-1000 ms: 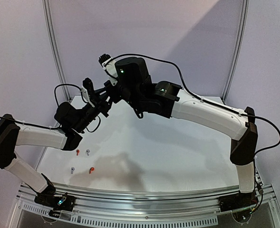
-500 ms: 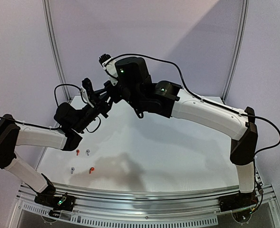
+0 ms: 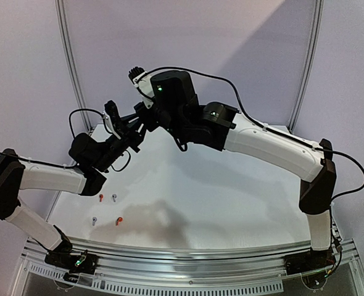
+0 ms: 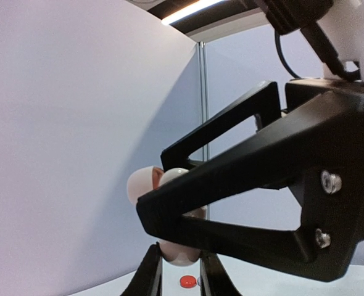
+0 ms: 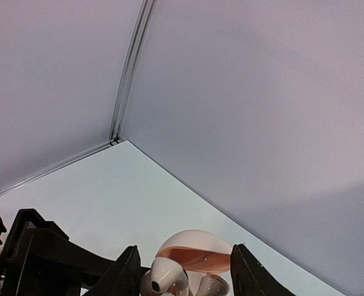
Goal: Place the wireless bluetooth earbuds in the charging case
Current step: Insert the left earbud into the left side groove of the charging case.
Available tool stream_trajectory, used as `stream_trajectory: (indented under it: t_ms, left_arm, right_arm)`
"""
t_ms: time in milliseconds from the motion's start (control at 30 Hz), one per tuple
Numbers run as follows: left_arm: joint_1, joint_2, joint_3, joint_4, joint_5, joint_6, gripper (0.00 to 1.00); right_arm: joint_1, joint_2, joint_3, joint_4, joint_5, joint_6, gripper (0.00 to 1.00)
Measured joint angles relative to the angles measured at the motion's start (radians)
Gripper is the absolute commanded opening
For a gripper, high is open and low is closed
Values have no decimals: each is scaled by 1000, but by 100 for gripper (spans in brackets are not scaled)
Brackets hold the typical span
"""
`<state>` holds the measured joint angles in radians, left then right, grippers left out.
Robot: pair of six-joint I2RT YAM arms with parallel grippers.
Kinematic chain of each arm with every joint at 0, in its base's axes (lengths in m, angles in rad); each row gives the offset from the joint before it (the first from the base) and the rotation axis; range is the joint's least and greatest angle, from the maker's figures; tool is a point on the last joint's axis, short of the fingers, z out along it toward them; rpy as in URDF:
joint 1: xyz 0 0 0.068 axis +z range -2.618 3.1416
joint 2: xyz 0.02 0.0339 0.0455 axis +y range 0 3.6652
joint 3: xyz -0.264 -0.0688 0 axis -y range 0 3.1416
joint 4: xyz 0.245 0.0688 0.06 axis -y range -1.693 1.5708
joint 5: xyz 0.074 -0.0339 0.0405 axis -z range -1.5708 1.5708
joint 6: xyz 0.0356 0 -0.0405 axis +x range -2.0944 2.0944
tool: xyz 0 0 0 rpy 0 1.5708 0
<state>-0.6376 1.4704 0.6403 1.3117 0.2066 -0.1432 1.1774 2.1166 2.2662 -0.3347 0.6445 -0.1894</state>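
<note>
Slightly higher than a second ago, the right gripper [image 5: 183, 274] is also standing wider now, its fingers spread on both sides of the open white case [image 5: 197, 243], high over the far left of the table [image 3: 231, 197]. The left gripper [image 4: 179, 274] is pinching the case from below. Two white earbuds are showing in the mouth of the case. Four earbuds [image 3: 100, 197], two red and two grey, are lying on the near left of the table, well apart from the case.
</note>
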Motion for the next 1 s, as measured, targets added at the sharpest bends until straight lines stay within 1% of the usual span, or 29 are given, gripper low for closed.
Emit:
stream_trajectory:
  t_ms: [567, 1000]
  left_arm:
    - [8, 0, 0, 15, 3, 0, 0]
    - [12, 0, 0, 14, 11, -1, 0]
  right_arm:
    - [-1, 0, 18, -2, -6, -13, 56]
    - [-2, 0, 20, -1, 16, -27, 68]
